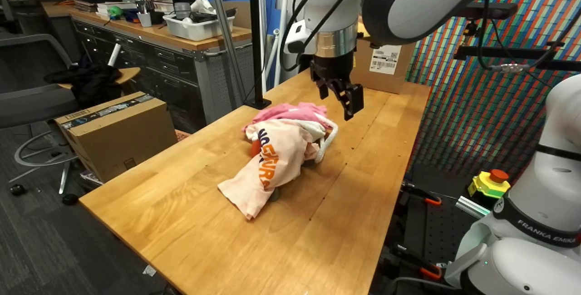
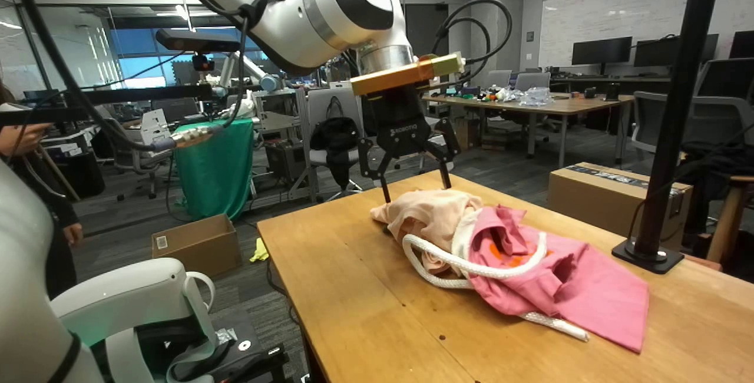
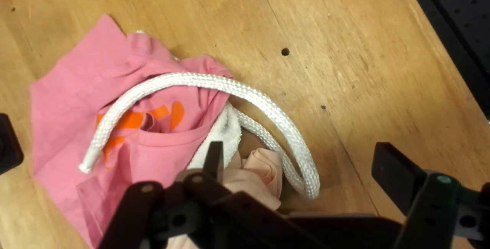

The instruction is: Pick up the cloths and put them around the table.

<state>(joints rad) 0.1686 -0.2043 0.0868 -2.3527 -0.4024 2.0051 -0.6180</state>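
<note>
Cloths bunched in one pile on the wooden table (image 1: 181, 231), touching one another. In an exterior view the peach cloth (image 1: 290, 138) lies on the near side, one end flat, dark and orange lettering showing; beyond it, on the far side, the pink cloth (image 1: 290, 111). White fabric (image 3: 222, 132) tucked between the two, clearest from the wrist. Red-orange patch (image 1: 255, 148) at the pile's left edge: print or object, too little shows to say.

White rope (image 2: 500, 271) in the way: loops across the pink cloth and round beside the peach, a further length poking out from under the pink cloth's near edge.

Gripper (image 2: 416, 187) above the table, jaws spread wide, nothing held. Fingers point down. In the wrist view one finger (image 3: 215, 157) is seen against the peach and white, its partner against the tabletop.

Black post (image 1: 256, 36) at the table's left edge, foot near the pink cloth. Labelled cardboard box (image 1: 367, 79) at the far end. Floor, left: taped box (image 1: 131, 143), then drawer bench (image 1: 136, 54) carrying a white bin (image 1: 199, 29). Right: arm base (image 1: 540, 186), yellow-and-red stop button (image 1: 490, 185) beside it.

In an exterior view, left: green drape (image 2: 215, 165), open carton (image 2: 194, 247) on the floor, person (image 2: 56, 253) partly in frame.
</note>
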